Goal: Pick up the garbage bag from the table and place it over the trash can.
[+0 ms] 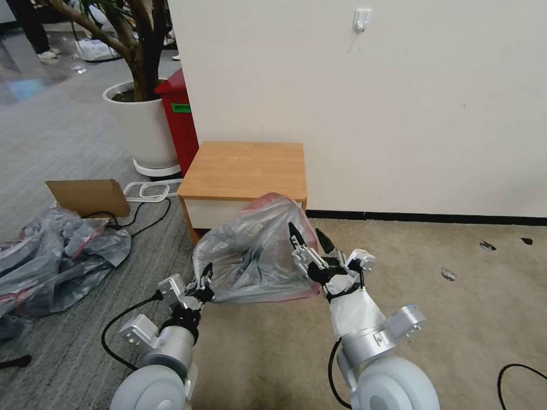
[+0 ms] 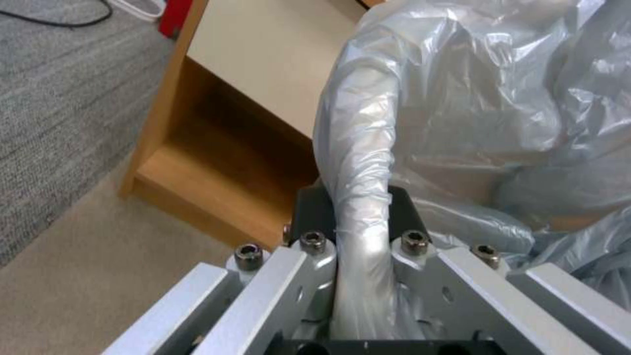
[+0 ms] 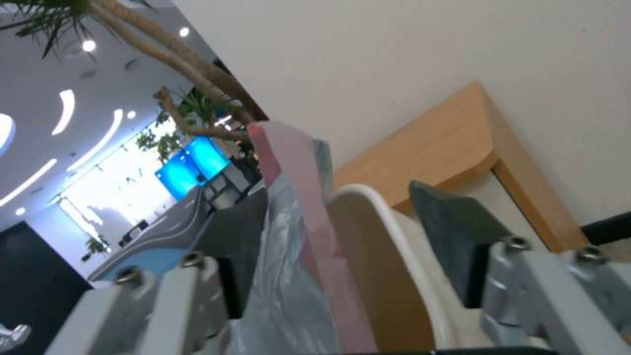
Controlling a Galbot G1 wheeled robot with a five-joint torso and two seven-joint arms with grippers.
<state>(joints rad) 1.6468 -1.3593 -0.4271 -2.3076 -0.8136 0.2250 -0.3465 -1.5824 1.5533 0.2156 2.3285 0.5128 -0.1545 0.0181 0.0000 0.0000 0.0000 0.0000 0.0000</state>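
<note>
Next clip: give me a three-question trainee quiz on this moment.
1. True or false: the garbage bag lies flat on the table.
2. Which one is clamped on bunched plastic? A) left pincer B) right pincer
3. Fill in: between the right pincer's open fingers run the bag's pink band and the trash can's ____.
Key: 1 false, it hangs in front of the table; 2 A; 3 rim.

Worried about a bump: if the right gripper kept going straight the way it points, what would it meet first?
Probably the trash can rim and the garbage bag edge, already between the right gripper fingers. Beyond them stands the table, though depth is unclear.
</note>
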